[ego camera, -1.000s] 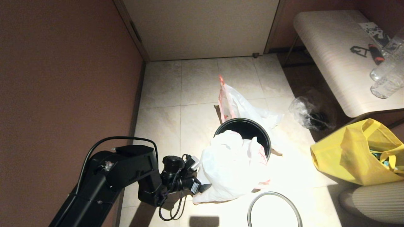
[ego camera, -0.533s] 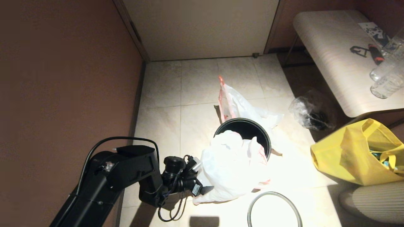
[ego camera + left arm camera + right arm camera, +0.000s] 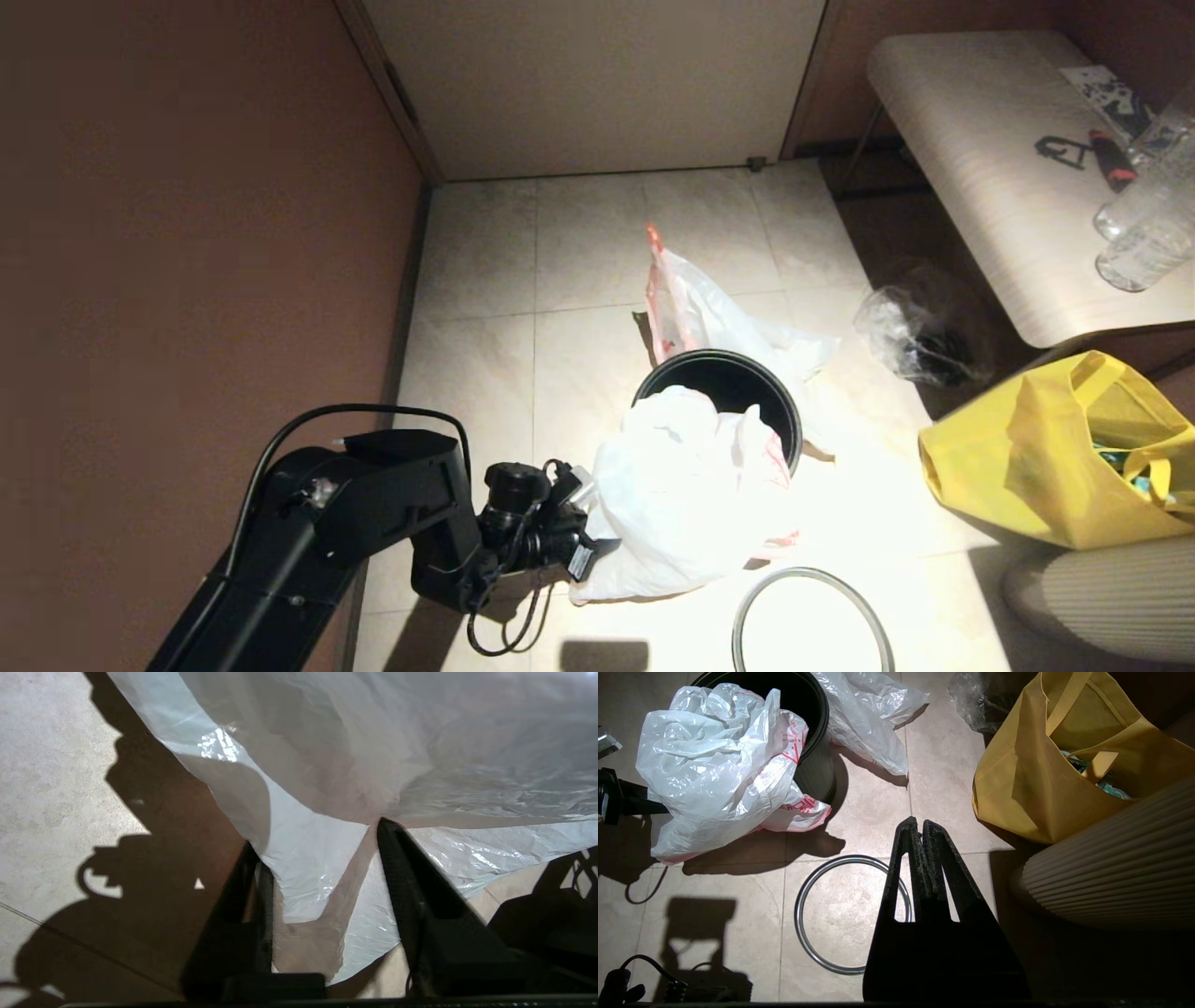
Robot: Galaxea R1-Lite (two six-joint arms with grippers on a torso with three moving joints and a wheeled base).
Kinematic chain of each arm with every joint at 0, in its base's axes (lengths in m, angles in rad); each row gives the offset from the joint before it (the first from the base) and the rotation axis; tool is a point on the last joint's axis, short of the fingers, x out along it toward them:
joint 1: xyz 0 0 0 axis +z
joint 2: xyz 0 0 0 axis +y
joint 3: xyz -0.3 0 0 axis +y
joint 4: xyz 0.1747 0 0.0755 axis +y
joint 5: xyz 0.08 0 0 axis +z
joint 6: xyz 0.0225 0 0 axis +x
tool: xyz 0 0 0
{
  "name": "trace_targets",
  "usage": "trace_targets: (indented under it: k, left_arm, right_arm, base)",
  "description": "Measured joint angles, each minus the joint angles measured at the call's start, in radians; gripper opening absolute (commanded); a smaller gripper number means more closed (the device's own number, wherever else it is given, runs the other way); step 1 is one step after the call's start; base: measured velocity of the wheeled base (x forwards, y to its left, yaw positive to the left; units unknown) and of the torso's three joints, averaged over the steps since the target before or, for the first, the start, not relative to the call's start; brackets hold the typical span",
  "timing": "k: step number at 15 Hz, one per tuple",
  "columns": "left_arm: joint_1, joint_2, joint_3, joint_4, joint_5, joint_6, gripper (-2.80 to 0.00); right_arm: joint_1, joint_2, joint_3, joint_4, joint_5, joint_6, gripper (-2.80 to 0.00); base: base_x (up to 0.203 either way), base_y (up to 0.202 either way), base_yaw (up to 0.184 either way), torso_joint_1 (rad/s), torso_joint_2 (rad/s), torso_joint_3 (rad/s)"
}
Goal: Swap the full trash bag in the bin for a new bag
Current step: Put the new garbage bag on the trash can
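Observation:
The full trash bag (image 3: 686, 495), milky white with red print, lies bulging over the near rim of the black bin (image 3: 724, 373) and spills onto the floor. My left gripper (image 3: 605, 551) sits low at the bag's left edge. In the left wrist view its fingers (image 3: 316, 834) stand apart with a loose flap of the full trash bag (image 3: 322, 877) lying between them, not pinched. The new bag (image 3: 714, 322), see-through with orange-pink handles, lies on the floor behind the bin. The grey hoop (image 3: 812, 571) lies flat on the tiles. My right gripper (image 3: 920, 822) hangs shut and empty above the hoop (image 3: 797, 905).
A yellow tote bag (image 3: 1055, 457) stands on the right, with a clear bag of dark contents (image 3: 920, 336) behind it under a pale bench (image 3: 990, 168). A ribbed beige object (image 3: 1111, 597) fills the near right corner. The brown wall (image 3: 187, 233) runs close along the left.
My left gripper has edged right into the full trash bag's edge, and its fingers have drawn closer together around the flap. The bags, bin and hoop have not moved.

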Motion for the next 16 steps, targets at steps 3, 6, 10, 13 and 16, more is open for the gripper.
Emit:
trace_targets:
  k: [3, 6, 10, 13, 16]
  left_arm:
    - [0.001, -0.001, 0.001, 0.010, 0.005, 0.002, -2.80]
    - [0.013, -0.035, -0.007, 0.112, 0.004, 0.000, -2.80]
    - [0.021, -0.183, 0.076, 0.179, 0.007, -0.078, -2.80]
    - [0.018, -0.331, 0.231, 0.183, 0.007, -0.111, -2.80]
    - [-0.043, -0.480, 0.336, 0.193, 0.008, -0.147, -2.80]
  right_arm:
    - [0.001, 0.000, 0.000, 0.000, 0.000, 0.000, -2.80]
    - [0.000, 0.000, 0.000, 0.000, 0.000, 0.000, -2.80]
    - [0.000, 0.000, 0.000, 0.000, 0.000, 0.000, -2.80]
    - [0.000, 0.000, 0.000, 0.000, 0.000, 0.000, -2.80]
    - [0.000, 0.000, 0.000, 0.000, 0.000, 0.000, -2.80]
  base:
    - [0.000, 0.000, 0.000, 0.000, 0.00, 0.000]
    - [0.000, 0.000, 0.000, 0.000, 0.00, 0.000]
    - [0.000, 0.000, 0.000, 0.000, 0.00, 0.000]
    - [0.000, 0.000, 0.000, 0.000, 0.00, 0.000]
    - [0.000, 0.000, 0.000, 0.000, 0.00, 0.000]
